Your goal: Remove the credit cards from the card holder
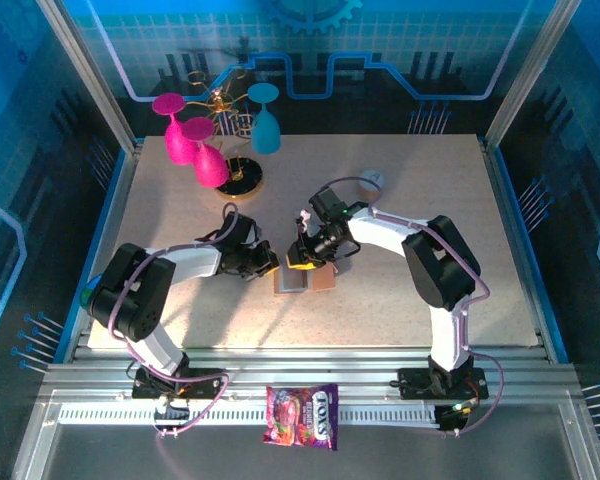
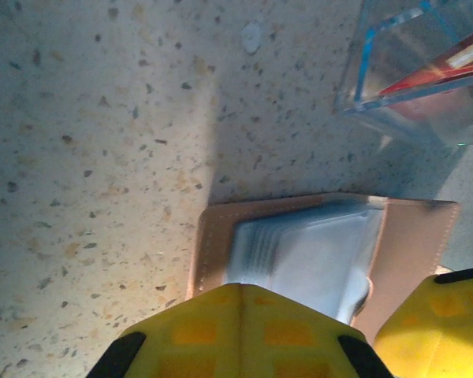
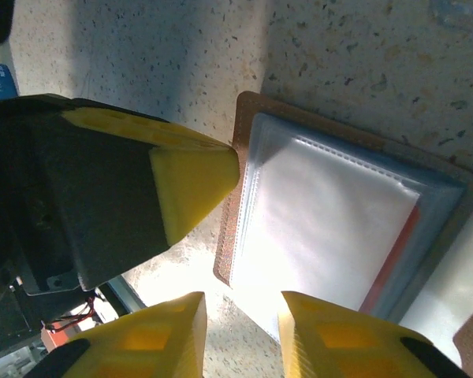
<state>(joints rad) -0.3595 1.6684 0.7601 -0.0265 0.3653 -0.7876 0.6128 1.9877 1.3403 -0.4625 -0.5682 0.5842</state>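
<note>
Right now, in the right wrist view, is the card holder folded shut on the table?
No: the card holder lies open on the table, its clear pockets facing up toward the camera.

The top external camera looks steeply down from above and behind the arm bases, far enough back to take in the whole desk, with the left arm on the left. The left wrist camera hangs very near the desk, looking past the left gripper onto the open card holder. The right wrist camera, equally close, looks past the right gripper onto it from the opposite side, so all three views share the card holder near the desk's middle.
</note>
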